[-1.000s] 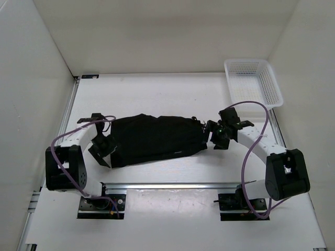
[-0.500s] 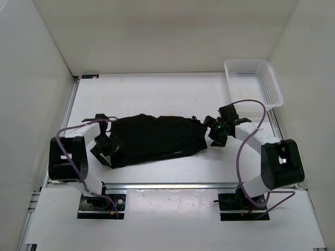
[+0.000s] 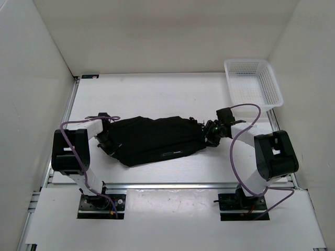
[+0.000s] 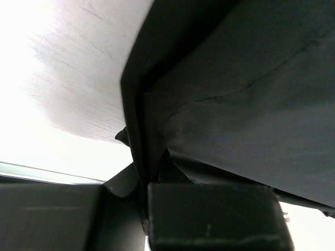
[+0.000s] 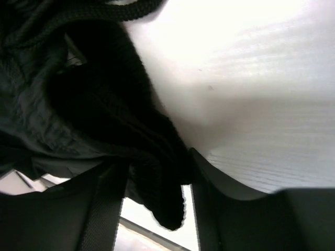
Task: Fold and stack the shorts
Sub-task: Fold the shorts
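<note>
Shorts: the shorts are plain black and soft, bunched into one long, lumpy band across the middle of the table. The two grippers sit at its ends, and a small pale mark shows near its near edge.
Fabric, left end: in the left wrist view the shorts look smooth and matte, doubled over into a sharp fold with faint creases.
Fabric, right end: the right wrist view shows the shorts as thick, ribbed, crinkled waistband, with a braided drawstring looping above it.
Table: white, with a fine streaked grain.
Basket: the basket is white plastic lattice, rectangular, in the far right corner and well apart from the shorts.
Left arm: folded tight, forearm low over the table and reaching right to the shorts' left end.
Left gripper: the left gripper is pinched onto the folded edge, and the cloth runs down into the narrow slit of the left gripper.
Right arm: elbow raised near the table's right edge, forearm angled left and down.
Right gripper: the right gripper is part open around the waistband, and a ribbed lobe fills the gap of the right gripper.
Cables: a purple cable arcs over each arm.
</note>
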Controlling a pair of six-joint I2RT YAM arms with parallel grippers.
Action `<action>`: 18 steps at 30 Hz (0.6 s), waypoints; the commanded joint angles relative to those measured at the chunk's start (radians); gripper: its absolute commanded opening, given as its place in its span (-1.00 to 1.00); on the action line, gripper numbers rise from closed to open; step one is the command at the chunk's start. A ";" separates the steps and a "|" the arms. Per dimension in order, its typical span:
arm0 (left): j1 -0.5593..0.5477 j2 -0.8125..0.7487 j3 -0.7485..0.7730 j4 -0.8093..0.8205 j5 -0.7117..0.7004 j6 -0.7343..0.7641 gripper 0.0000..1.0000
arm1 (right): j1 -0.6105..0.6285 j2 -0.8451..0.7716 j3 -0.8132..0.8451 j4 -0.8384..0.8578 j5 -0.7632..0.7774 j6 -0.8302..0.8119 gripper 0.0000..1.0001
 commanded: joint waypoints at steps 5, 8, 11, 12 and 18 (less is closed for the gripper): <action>-0.001 -0.022 0.009 0.075 -0.080 0.000 -0.79 | 0.022 -0.051 -0.018 -0.040 0.116 0.084 0.85; -0.001 -0.036 0.009 0.066 -0.090 0.000 -0.79 | 0.022 -0.091 -0.053 -0.059 0.125 0.107 0.87; -0.001 -0.036 0.009 0.057 -0.090 0.000 -0.79 | 0.022 -0.100 -0.096 -0.018 0.099 0.143 0.80; -0.001 -0.036 0.020 0.057 -0.090 0.000 -0.79 | 0.031 -0.091 -0.096 0.002 0.089 0.152 0.76; -0.001 -0.036 0.020 0.057 -0.090 0.009 -0.79 | 0.066 0.039 -0.075 0.116 0.079 0.202 0.41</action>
